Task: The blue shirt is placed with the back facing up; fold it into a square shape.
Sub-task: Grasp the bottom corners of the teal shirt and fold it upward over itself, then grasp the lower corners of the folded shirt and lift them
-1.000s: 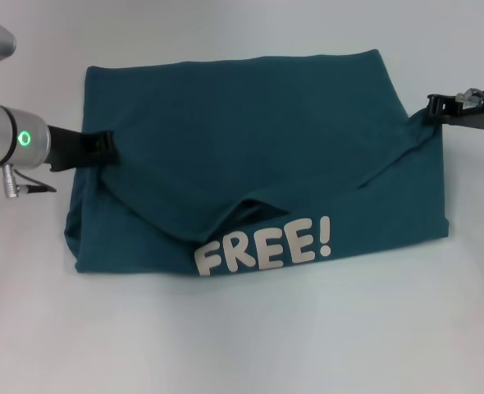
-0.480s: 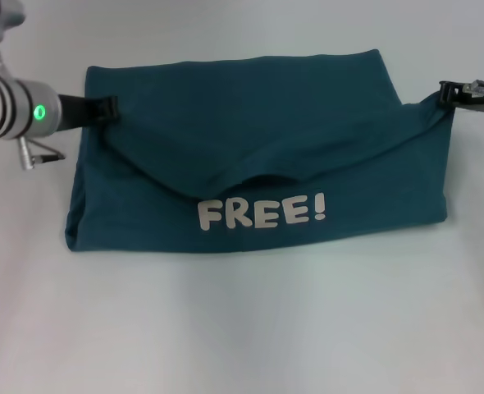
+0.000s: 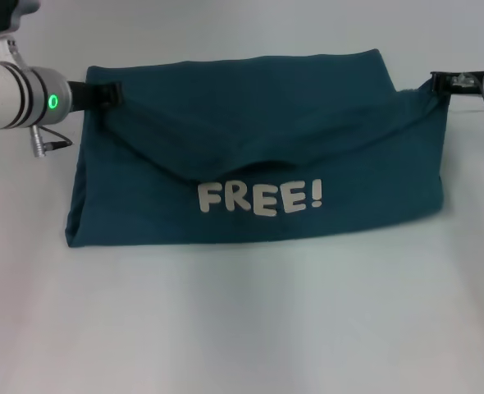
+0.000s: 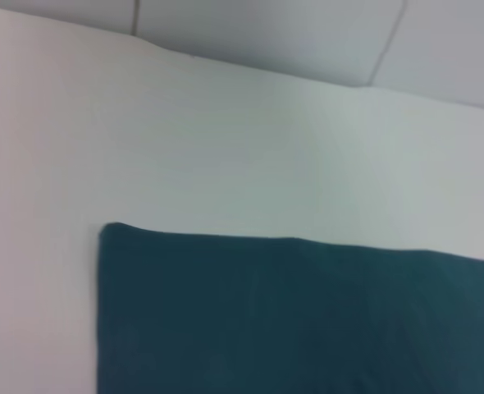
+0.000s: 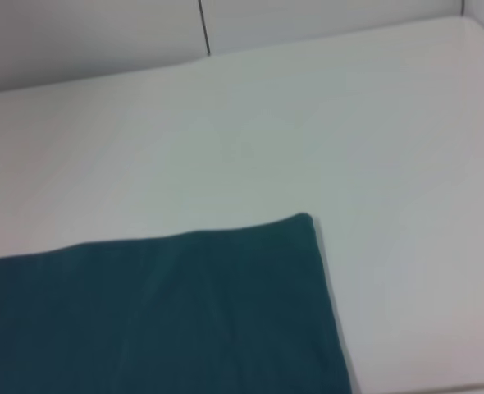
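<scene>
White counter [image 3: 242, 328] fills the head view; we see the blue shirt [image 3: 250, 115] spread across its far half, with the near layer raised and draped over the lower one. White lettering "FREE!" [image 3: 260, 198] faces us on that raised flap. Our left tool [image 3: 102, 92] is clamped on the raised layer's left end; our right tool [image 3: 444, 83] pinches its right end. Both ends are lifted off the counter. Wrist views show only flat shirt fabric and counter.
</scene>
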Robot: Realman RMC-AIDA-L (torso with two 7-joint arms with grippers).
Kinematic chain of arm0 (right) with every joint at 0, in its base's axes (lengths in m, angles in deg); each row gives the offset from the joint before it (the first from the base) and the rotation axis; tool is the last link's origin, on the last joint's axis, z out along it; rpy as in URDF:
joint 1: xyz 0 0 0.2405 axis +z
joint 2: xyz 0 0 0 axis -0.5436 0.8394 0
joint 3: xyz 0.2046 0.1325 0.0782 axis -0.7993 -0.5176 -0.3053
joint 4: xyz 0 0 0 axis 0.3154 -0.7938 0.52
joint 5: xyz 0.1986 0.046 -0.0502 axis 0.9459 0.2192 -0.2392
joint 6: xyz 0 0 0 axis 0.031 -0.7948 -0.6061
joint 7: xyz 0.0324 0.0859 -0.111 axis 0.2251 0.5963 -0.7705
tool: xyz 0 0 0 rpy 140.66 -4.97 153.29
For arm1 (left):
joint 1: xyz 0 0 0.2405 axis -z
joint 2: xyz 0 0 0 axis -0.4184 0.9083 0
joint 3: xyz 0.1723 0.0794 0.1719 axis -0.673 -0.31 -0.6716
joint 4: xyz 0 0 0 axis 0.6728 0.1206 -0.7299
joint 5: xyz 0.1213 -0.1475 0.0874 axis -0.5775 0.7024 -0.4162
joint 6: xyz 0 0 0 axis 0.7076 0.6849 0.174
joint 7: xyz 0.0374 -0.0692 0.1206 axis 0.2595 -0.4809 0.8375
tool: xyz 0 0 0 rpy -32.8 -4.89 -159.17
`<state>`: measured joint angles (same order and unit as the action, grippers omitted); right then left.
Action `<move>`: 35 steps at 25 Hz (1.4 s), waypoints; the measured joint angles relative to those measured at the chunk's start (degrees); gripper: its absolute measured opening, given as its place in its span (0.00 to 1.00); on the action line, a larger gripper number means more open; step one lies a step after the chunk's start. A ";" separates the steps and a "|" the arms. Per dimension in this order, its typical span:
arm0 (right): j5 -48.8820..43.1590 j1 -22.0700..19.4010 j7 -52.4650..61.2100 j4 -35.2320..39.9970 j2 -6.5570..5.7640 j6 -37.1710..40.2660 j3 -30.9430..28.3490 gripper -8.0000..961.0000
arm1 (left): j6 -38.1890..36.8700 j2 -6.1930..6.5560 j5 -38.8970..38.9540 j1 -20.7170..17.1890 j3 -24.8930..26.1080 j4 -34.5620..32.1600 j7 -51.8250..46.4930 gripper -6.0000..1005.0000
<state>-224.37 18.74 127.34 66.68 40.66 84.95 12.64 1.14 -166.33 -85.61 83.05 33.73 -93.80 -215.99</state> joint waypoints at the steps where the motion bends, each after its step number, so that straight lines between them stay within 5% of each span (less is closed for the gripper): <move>1: 0.00 0.06 0.04 0.00 -0.05 -0.15 0.02 0.01 | 0.26 0.00 0.00 -0.12 0.12 -0.07 -0.04 0.03; 19: -0.09 1.58 -0.04 -4.10 -0.66 -3.28 2.93 0.02 | 2.54 -0.81 0.01 -0.26 -1.53 0.58 1.42 0.03; 27: -0.09 1.87 -0.28 -5.06 -2.30 -0.76 4.29 0.05 | 2.44 -0.04 0.08 0.06 -1.80 1.81 0.86 0.07; 34: 0.20 0.58 0.01 -5.18 -3.70 2.22 3.51 0.32 | 1.47 0.71 0.47 -1.39 0.02 1.47 -2.06 0.15; 35: 0.28 0.23 0.02 -4.63 -3.75 3.40 3.12 0.34 | 0.96 0.88 0.50 -1.61 0.32 1.32 -2.55 0.23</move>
<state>-224.09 18.97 127.36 62.06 36.91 88.35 15.76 2.09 -165.45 -85.11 81.44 34.05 -92.47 -218.54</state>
